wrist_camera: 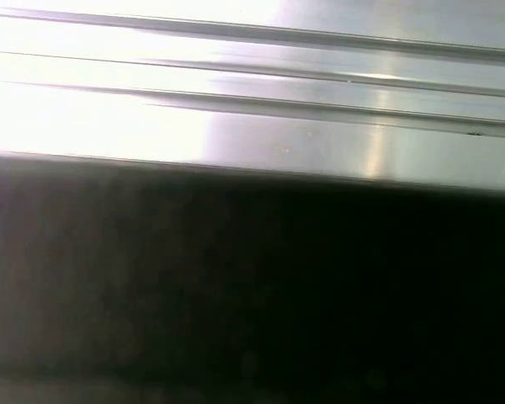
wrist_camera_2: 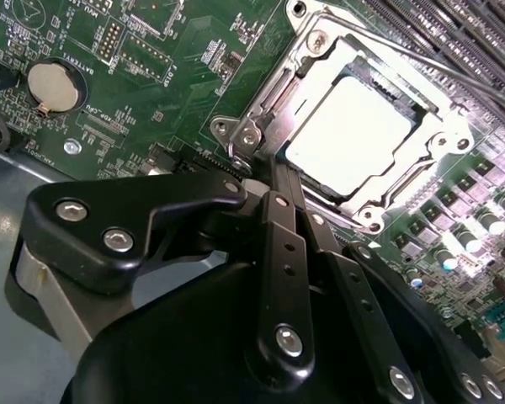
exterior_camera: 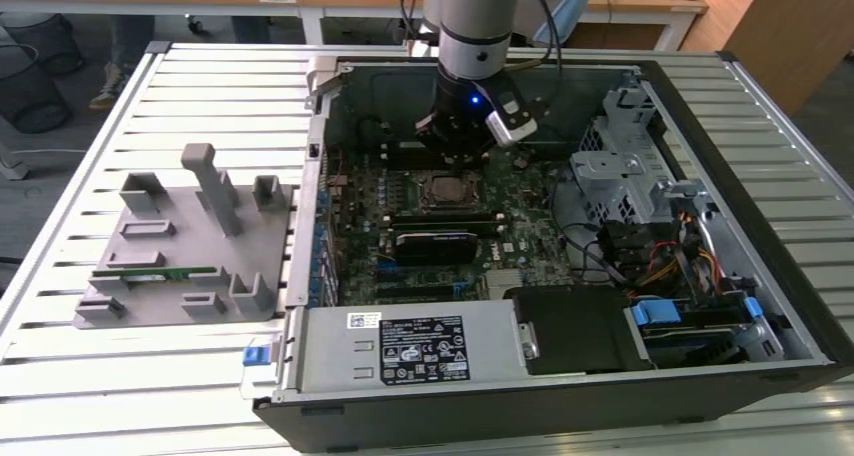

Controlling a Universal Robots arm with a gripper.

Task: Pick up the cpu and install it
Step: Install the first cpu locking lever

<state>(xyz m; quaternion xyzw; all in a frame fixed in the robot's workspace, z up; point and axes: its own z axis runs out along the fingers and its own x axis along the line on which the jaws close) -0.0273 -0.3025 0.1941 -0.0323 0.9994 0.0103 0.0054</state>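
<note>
Cpu (wrist_camera_2: 347, 130) sitting in motherboard socket (wrist_camera_2: 421, 172), frame unlatched. Claw (wrist_camera_2: 269, 172) hovering at socket edge, fingers closed, gripping nothing. Risk: claw snagging frame, knocking chip askew, bending pins.

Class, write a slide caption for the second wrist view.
Black gripper beside shiny silver square cpu seated in the green motherboard's socket.

Shiny silver-white cpu (wrist_camera_2: 353, 133) glaring inside a bright metal socket frame (wrist_camera_2: 273, 101), green motherboard (wrist_camera_2: 151, 93) all round with a silver coin battery (wrist_camera_2: 53, 87). Black claw (wrist_camera_2: 265, 181) up front. Grey parts tray (exterior_camera: 174, 246), pale striped desk (exterior_camera: 200, 96), black case (exterior_camera: 787, 266).
</note>
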